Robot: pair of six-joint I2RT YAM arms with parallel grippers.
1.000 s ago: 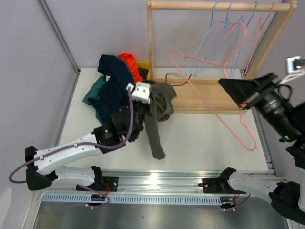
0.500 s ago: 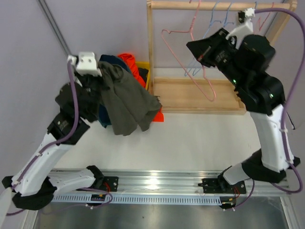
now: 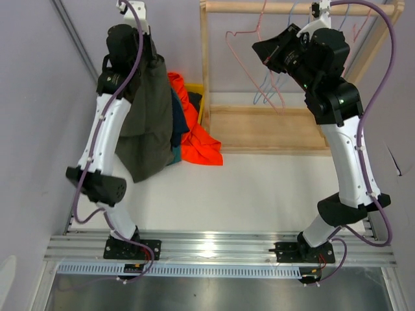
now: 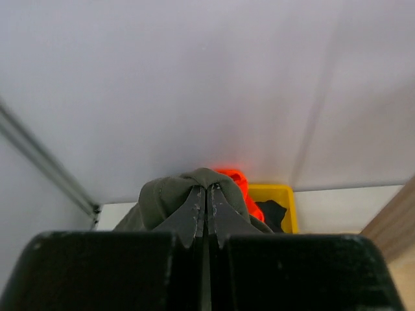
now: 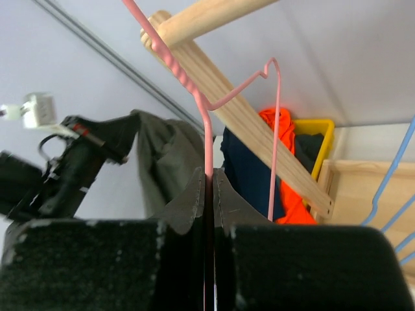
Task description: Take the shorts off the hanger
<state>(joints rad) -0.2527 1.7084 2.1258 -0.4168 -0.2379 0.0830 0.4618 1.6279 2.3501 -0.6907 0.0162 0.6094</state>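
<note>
A wooden rack [image 3: 272, 129] is seen at the far right of a white table [image 3: 259, 188]. It is built of a flat base board, two uprights and a round top rod [image 3: 233, 7]. Blue wire hangers [image 5: 391, 170] are hung from that rod, above the base board. A yellow bin [image 4: 280, 192] is set just left of the rack's left upright, near the back wall. An aluminium rail [image 3: 214, 243] is laid along the table's near edge, well apart from the rack.
</note>
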